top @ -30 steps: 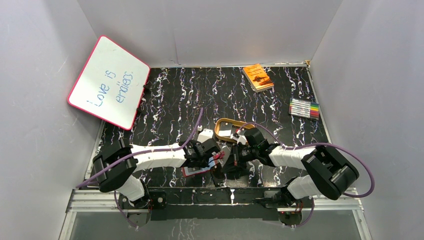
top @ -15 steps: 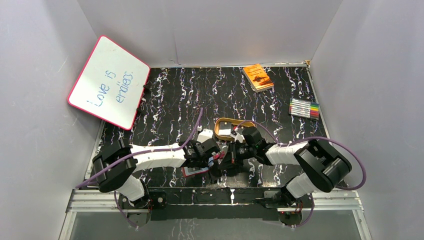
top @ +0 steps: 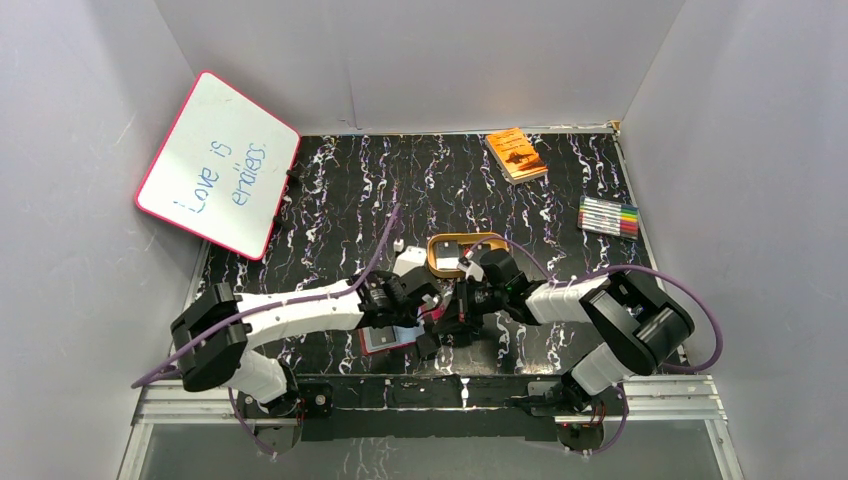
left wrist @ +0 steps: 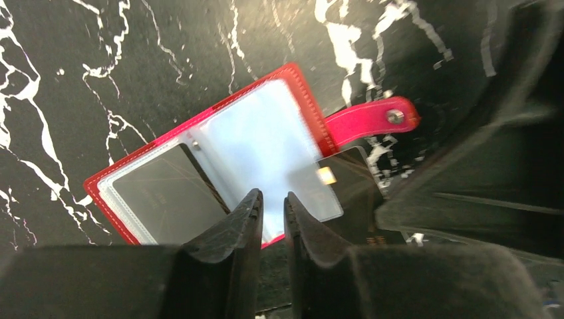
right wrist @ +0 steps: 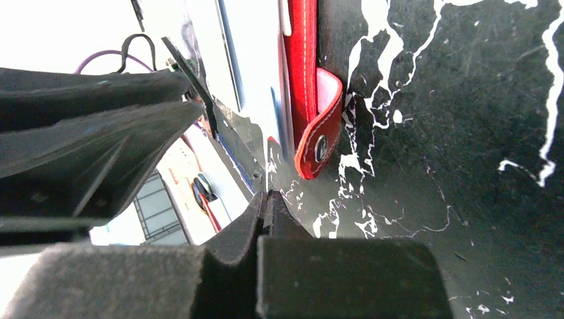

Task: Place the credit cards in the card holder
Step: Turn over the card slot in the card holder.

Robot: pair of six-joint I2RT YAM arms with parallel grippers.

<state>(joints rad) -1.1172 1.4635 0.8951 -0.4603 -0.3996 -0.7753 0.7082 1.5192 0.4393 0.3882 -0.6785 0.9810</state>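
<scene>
The dark red card holder (left wrist: 306, 100) lies open on the table, its clear sleeves up and its snap tab (left wrist: 372, 119) to the right. It also shows in the top view (top: 385, 340) and the right wrist view (right wrist: 302, 66). One dark card (left wrist: 166, 193) sits in the left sleeve. My right gripper (right wrist: 266, 194) is shut on a dark credit card (left wrist: 352, 179) with a gold chip. That card's end lies under the right sleeve's edge. My left gripper (left wrist: 273, 196) hovers over the holder's near edge, its jaws a narrow gap apart, with nothing between them.
A gold oval tray (top: 436, 255) stands just behind the two grippers. An orange book (top: 516, 153) and a set of markers (top: 608, 216) lie at the back right. A whiteboard (top: 218, 165) leans at the back left.
My right gripper has moved left with the dark card, up to the holder's right side. My left gripper has risen a little over the holder.
</scene>
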